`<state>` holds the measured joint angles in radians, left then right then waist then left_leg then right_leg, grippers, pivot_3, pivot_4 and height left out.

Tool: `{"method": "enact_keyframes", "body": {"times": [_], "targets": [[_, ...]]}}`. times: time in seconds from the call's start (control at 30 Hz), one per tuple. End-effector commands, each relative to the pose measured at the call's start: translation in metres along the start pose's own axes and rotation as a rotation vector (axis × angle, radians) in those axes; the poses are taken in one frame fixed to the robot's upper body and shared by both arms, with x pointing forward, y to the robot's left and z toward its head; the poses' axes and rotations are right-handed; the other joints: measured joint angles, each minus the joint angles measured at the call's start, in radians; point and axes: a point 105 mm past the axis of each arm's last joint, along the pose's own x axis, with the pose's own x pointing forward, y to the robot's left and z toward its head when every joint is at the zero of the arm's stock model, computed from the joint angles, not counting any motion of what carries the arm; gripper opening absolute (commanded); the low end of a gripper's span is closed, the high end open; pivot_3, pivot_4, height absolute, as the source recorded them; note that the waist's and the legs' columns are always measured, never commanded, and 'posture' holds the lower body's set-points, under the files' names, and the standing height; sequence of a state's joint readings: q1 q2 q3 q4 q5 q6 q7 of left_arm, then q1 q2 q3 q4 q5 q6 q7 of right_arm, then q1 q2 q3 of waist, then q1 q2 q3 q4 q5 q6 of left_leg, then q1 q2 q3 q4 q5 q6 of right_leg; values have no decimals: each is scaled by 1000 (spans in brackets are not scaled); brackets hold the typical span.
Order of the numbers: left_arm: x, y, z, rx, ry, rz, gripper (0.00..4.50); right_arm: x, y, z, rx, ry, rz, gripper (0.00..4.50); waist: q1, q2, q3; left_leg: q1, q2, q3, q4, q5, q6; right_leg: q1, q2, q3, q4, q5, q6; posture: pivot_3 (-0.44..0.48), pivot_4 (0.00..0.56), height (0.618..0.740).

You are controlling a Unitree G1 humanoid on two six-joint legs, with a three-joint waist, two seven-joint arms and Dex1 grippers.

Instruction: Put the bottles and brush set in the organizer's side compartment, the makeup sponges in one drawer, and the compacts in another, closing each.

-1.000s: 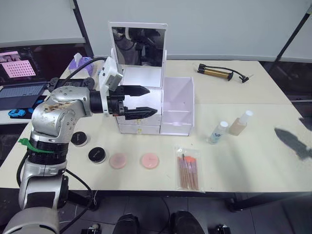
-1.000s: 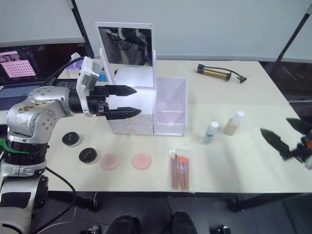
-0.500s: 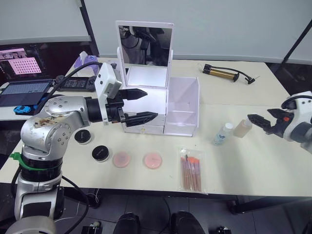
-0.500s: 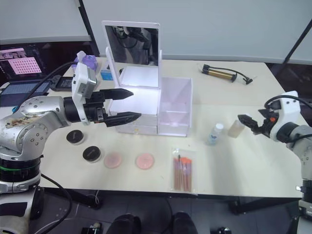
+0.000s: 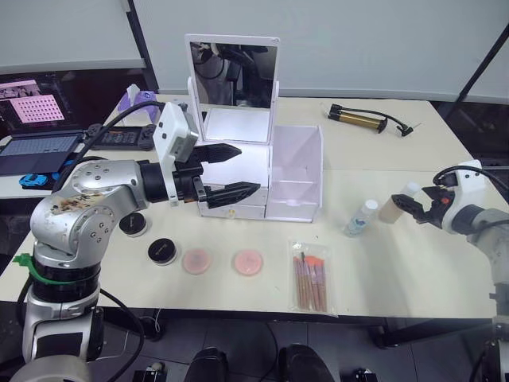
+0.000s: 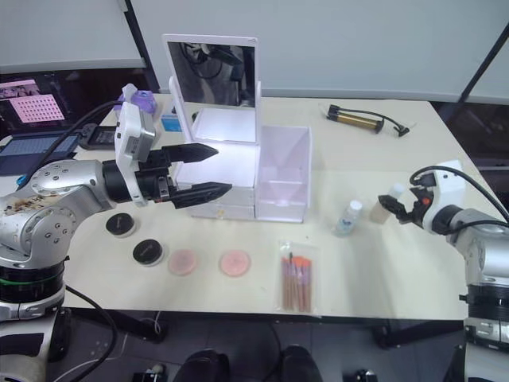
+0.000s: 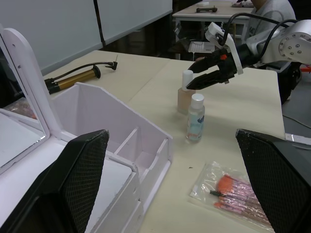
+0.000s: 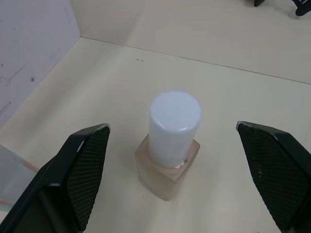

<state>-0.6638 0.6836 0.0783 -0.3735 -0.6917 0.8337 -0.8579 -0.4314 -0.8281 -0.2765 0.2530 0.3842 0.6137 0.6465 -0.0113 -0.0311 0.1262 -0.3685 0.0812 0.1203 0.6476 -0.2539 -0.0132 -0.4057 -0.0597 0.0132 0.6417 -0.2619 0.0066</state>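
on the cream table (image 5: 413,278), the white organizer (image 5: 262,171) stands upright with its mirror (image 5: 232,65) raised at the back and its open side compartment (image 5: 296,171) on the robot's right. the drawers at its front look pushed in. the left gripper (image 5: 238,171) hovers just in front of the drawer stack, its two black fingers spread wide apart and holding nothing.

over on the right side of the table, the right gripper (image 6: 396,208) sits level with the beige foundation bottle (image 8: 167,153), which stands upright with a white cap. its fingers are apart, one on either side of the bottle and not touching it. just beside that bottle, toward the organizer, the small clear bottle (image 5: 359,217) with a blue label also stands upright.

near the front edge, the brush set (image 5: 308,278) lies flat in its clear sleeve, pink bristles pointing toward the organizer. to its left lie two pink makeup sponges (image 5: 223,261) side by side, then two black compacts (image 5: 161,250), one of them partly behind the left arm.

at the far side of the table a small gold hand pump (image 5: 358,120) with a black hose lies well apart from everything. a laptop (image 5: 36,151) sits on a separate surface beyond the robot's left arm.
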Motion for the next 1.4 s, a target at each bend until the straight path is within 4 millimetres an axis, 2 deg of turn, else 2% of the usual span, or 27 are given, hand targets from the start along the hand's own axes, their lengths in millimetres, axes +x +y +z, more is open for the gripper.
{"method": "enact_keyframes", "body": {"times": [0.03,0.1,0.33,0.37,0.47,0.53,0.67,0.77,0.83,0.97,1.13,1.23,1.33,1.4], "targets": [[-6,0,13,55,-31,19,4500,-1,-2,16,-26,-56,-9,4078,0,0,0,0,0,0,0,0,0,0,0,0,0,0,0,0,150,725],[-6,0,13,55,-30,18,4500,0,-2,15,-25,-55,-9,3540,0,0,0,0,0,0,0,0,0,0,0,0,0,0,0,0,150,725],[-4,0,13,58,-32,12,4500,7,2,12,-15,-60,1,1112,0,0,0,0,0,0,0,0,0,0,0,0,0,0,0,0,150,725],[-4,0,14,58,-33,11,4500,7,2,12,-15,-61,1,936,0,0,0,0,0,0,0,0,0,0,0,0,0,0,0,0,150,725],[-3,0,13,58,-33,10,4500,7,2,16,-18,-72,4,936,0,0,0,0,0,0,0,0,0,0,0,0,0,0,0,0,150,725],[-4,0,13,60,-33,13,4500,4,3,26,-37,-97,13,936,0,0,0,0,0,0,0,0,0,0,0,0,0,0,0,0,150,725],[-7,2,12,55,-35,26,4500,-3,17,67,-79,-198,98,936,-2,3,2,0,0,0,0,0,0,0,0,0,0,0,0,0,150,725],[-8,2,12,73,-41,38,4500,-8,38,99,-132,-244,183,936,-5,8,5,0,0,0,-1,0,0,0,0,0,0,0,0,0,150,725],[-8,3,12,74,-48,50,4500,-9,58,124,-153,-292,250,936,-7,9,6,1,0,0,-2,0,0,0,1,0,0,0,0,0,150,725],[-10,3,10,72,-52,73,4500,-5,105,153,-194,-341,366,936,-7,9,6,1,1,0,-2,0,0,0,1,0,0,0,0,0,150,725],[-13,2,7,62,-57,93,4500,-2,139,157,-159,-342,438,936,5,8,6,-1,0,0,-1,0,0,-1,0,-1,0,0,0,0,150,725],[-11,-1,3,41,-60,88,4500,2,161,149,-115,-319,493,936,11,8,6,-2,0,0,0,0,0,-1,-1,-1,0,0,0,0,150,725],[-10,-2,1,27,-63,79,4500,8,171,137,-93,-290,495,936,10,8,6,-2,0,-1,0,0,0,-1,-1,-1,0,0,0,0,150,725],[-9,-4,0,10,-63,59,4500,14,170,127,-80,-252,469,936,9,7,6,-2,0,-1,0,0,1,-1,0,-1,0,0,0,0,150,725]]}}
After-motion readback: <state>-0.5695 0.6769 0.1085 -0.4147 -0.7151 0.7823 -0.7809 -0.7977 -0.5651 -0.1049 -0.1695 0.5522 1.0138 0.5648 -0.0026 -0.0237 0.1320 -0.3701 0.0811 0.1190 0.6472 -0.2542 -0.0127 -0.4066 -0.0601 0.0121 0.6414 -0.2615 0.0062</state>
